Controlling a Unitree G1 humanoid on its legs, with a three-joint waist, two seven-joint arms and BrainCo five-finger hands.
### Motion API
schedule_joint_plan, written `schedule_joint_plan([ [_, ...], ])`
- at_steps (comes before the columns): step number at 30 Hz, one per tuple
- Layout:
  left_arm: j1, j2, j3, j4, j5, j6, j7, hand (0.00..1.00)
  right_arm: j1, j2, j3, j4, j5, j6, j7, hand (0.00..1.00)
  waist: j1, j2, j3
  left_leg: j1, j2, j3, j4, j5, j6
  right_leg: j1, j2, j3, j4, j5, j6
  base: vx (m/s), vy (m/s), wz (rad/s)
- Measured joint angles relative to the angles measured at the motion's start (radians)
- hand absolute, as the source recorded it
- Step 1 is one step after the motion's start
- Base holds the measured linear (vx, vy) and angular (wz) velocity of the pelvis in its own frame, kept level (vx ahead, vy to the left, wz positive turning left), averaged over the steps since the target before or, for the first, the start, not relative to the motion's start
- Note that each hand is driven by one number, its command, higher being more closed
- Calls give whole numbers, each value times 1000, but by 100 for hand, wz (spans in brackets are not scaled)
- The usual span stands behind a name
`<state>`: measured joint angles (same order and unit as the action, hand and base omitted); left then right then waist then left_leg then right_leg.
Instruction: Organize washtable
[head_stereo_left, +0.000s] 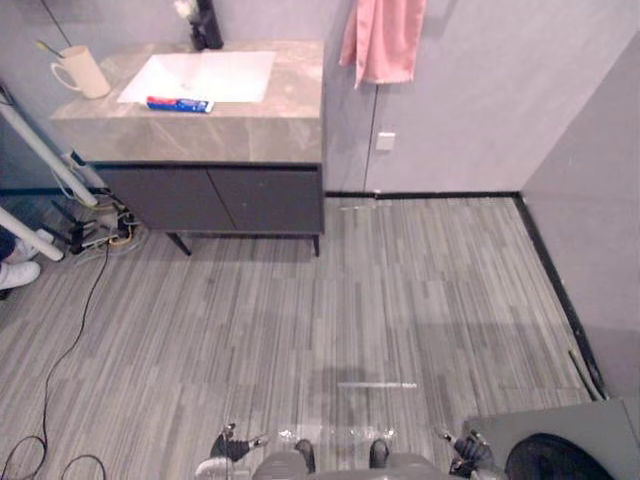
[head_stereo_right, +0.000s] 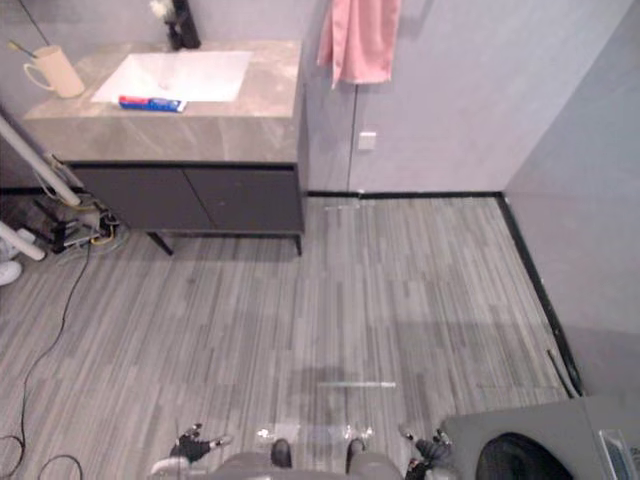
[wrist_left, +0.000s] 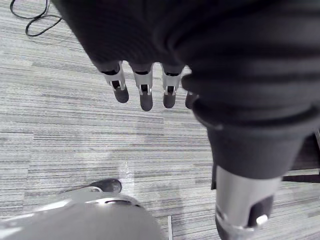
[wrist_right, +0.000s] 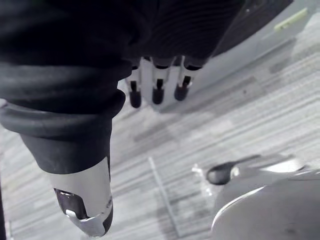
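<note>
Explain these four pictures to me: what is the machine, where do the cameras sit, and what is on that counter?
This is a two-legged robot with two arms. The two wide pictures come from twin cameras on its head, looking down at a washroom floor. Ahead, across the floor, stands a counter with a white sink. On it are a cream mug with a thin stick in it, perhaps a toothbrush, a blue and red tube lying by the sink's front edge, and a dark tap behind the sink. A pink towel hangs on the wall to the right. The two close pictures come from cameras on the wrists. Each looks along its own hand: the left hand and the right hand hang over the floor with fingers relaxed, holding nothing.
</note>
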<state>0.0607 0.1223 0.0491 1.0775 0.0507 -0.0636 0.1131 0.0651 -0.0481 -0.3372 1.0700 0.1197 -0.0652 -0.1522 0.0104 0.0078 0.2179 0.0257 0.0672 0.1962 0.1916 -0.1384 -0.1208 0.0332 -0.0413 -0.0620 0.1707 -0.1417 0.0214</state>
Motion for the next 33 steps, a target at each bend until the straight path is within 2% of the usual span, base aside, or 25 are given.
schedule_joint_plan([
  [1, -1, 6, 7, -13, -1, -1, 0, 0, 5, 7, -7, -3, 8, 3, -1, 0, 4, -13, 12, -46, 8, 31, 111, -1, -5, -21, -14, 0, 51, -41, -6, -75, -42, 13],
  [3, 4, -2, 36, -29, -2, 0, 1, 0, 16, 9, -8, -16, 11, 4, -2, 0, 3, -23, 22, -94, 27, 66, 238, -1, -6, -22, -24, 3, 86, -66, -7, -39, -28, 4],
  [5, 11, -15, 62, -29, -3, -1, 2, 0, 21, 8, -8, -44, 19, 4, -3, 0, 3, -10, 23, -155, 56, 103, 346, -33, 32, -17, -28, 20, 102, -80, -6, 27, 29, -18],
  [7, 11, -20, 70, -29, -13, -1, 3, 0, 19, 5, -8, -44, 26, 5, -8, 0, 5, -3, 26, -169, 58, 101, 267, -40, 45, -24, -30, 63, 109, -88, 5, 107, 155, -51],
  [9, 11, -23, 71, -25, -13, -1, 3, 0, 11, 2, -7, -40, 26, 4, -19, 0, 6, 4, 24, -162, 42, 26, 102, -24, 40, -47, -24, 104, 120, -94, 16, 131, 227, -67],
  [10, 15, -13, 72, -23, -13, 0, 2, 0, 4, 1, -6, -27, 26, 6, -20, 0, 8, -6, 21, -138, 17, 40, 74, 1, 73, -64, -35, 142, 124, -105, 36, 146, 211, -58],
  [12, 9, 0, 73, -25, -13, 0, 3, 0, 14, 21, -9, -30, 24, 5, -20, 0, 10, -35, 16, -135, -19, 77, 64, -35, 99, -75, -66, 172, 122, -108, 63, 220, 206, -48],
  [13, 7, 0, 76, -26, -14, 0, 3, 0, 19, 24, -8, -37, 21, 6, -20, 0, 14, -41, 16, -131, -26, 97, 64, -45, 105, -92, -75, 178, 146, -111, 70, 225, 175, -62],
  [14, -1, -1, 77, -26, -18, 0, 7, 0, 19, 25, -8, -47, 13, 6, -18, 0, 27, -44, 18, -115, -35, 134, 56, -62, 108, -146, -87, 176, 242, -117, 80, 234, 161, -85],
  [15, 1, -3, 77, -26, -20, 0, 17, 0, 14, 24, -7, -61, 13, 6, -18, 0, 28, -42, 19, -83, -36, 167, 41, -75, 119, -214, -95, 160, 377, -107, 95, 236, 160, -88],
  [16, 2, -3, 76, -26, -21, 1, 22, 0, 11, 23, -7, -69, 13, 5, -18, 0, 27, -42, 19, -62, -36, 177, 32, -76, 129, -239, -102, 142, 438, -95, 102, 273, 143, -70],
  [17, 0, -1, 76, -23, -21, 1, 24, 0, 2, 21, -7, -71, 11, 4, -19, 0, 23, -42, 21, -15, -36, 195, 17, -75, 136, -275, -118, 87, 540, -96, 103, 321, 103, -38],
  [18, -2, -1, 71, -21, -24, 0, 24, 0, -2, 18, -7, -68, 5, 4, -19, 0, 9, -28, 30, 34, -30, 197, -8, -76, 137, -285, -129, 12, 576, -111, 85, 338, 73, -25],
  [20, -18, -3, 62, -19, -41, -1, 24, 0, -23, 14, 6, -65, -3, 4, -19, 0, 0, -21, 32, 91, -5, 197, -38, -75, 136, -308, -117, -79, 556, -141, 54, 344, -3, -16],
  [22, -53, -12, 29, -7, -42, -2, 22, 0, -42, 1, 42, -66, -11, 2, -19, 0, -3, -14, 37, 113, 25, 195, -48, -73, 130, -356, -93, -133, 457, -137, 40, 352, -89, -8],
  [24, -65, -25, 16, -5, -42, -3, 20, 0, -56, 0, 51, -65, -13, 2, -19, 0, -17, -15, 37, 139, 35, 188, -59, -70, 107, -380, -77, -154, 294, -46, 12, 369, -157, 13],
  [25, -57, -34, -1, -6, -43, -4, 19, 0, -54, 2, 66, -56, -14, 4, -19, 0, -27, -34, 33, 172, 16, 174, -69, -73, 74, -369, -79, -145, 169, 98, -14, 505, -222, 12],
  [26, -72, -48, 1, 3, -43, -6, 22, 0, -66, -8, 66, -47, -13, 2, -17, 0, -35, -17, 44, 210, 24, 154, -79, -93, 38, -373, -70, -132, 214, 157, -51, 408, -178, 1],
  [27, -80, -58, 1, 11, -42, -8, 19, 0, -75, -26, 69, -44, -15, 0, -18, 0, -38, 6, 43, 214, 39, 150, -74, -79, 16, -383, -59, -131, 251, 120, -57, 380, -190, -6],
  [28, -85, -69, 1, 10, -42, -12, 20, 0, -78, -31, 69, -38, -17, 0, -18, 0, -46, 10, 45, 211, 40, 138, -42, -68, -4, -387, -64, -126, 272, 67, -58, 281, -169, -7],
  [29, -87, -83, 1, 11, -41, -13, 21, 0, -79, -32, 63, -34, -16, 2, -16, 0, -49, 22, 47, 180, 59, 119, 33, -67, -5, -383, -60, -129, 289, 39, -66, 443, -315, 2],
  [31, -92, -95, 24, 0, -41, -12, 17, 0, -68, -33, 39, -31, -14, 6, -19, 0, -54, 37, 56, 38, 136, 62, 388, -40, -35, -322, -30, -134, 279, -11, -75, 394, -291, -1],
  [33, -91, -98, 44, -30, -42, -12, 19, 0, -51, -26, 41, -36, -12, 6, -20, 0, -48, 34, 70, -69, 217, 53, 711, -48, -35, -209, -6, -149, 252, -45, -95, 332, -177, -9],
])
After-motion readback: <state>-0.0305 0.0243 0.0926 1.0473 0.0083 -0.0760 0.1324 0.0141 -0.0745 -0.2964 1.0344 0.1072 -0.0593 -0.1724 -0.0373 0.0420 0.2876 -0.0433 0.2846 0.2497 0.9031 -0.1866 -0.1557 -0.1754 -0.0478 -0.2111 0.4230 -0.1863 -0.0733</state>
